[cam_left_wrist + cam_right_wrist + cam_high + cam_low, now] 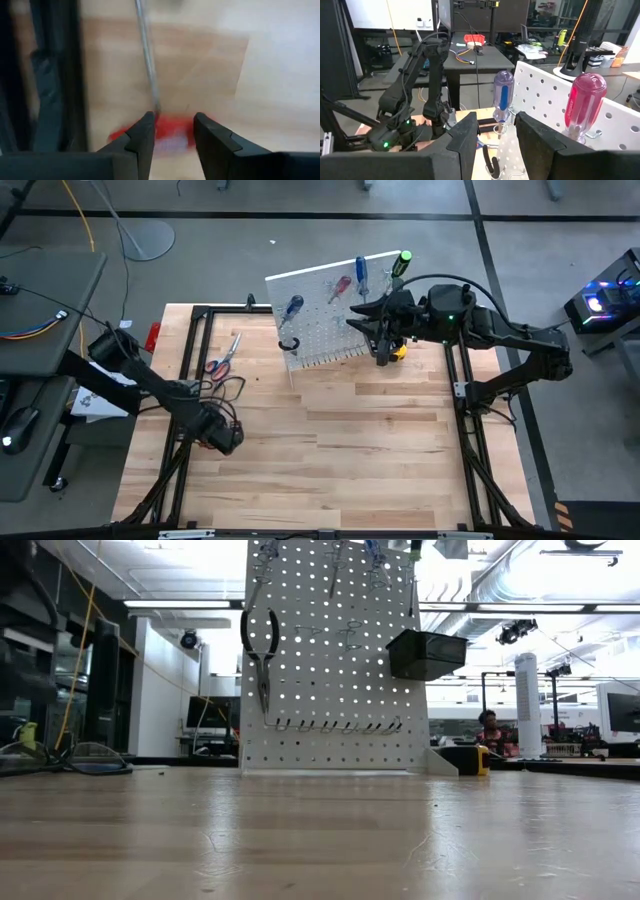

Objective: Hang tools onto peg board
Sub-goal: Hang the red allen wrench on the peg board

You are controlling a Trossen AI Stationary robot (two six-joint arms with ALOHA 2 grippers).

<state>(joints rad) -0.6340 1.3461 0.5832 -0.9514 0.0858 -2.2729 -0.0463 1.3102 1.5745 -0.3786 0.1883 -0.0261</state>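
The white peg board (325,315) stands at the table's far side. Blue (293,307), red (340,286) and green-handled (400,263) screwdrivers sit along its top, and dark pliers (262,650) hang from a hook. My right gripper (495,125) stands open and level before the board's top, near a clear blue screwdriver (503,97) and a red one (583,102). At the table's left, my left gripper (174,122) points down, open. Its fingers stand on either side of the red handle (172,131) of a screwdriver lying on the wood. Scissors (222,358) lie farther back.
A black metal frame (200,312) runs round the table; one bar passes close beside my left gripper (60,75). Dark cable loops (228,388) lie near the scissors. A yellow tape measure (472,758) sits at the board's foot. A black bin (426,653) hangs on the board.
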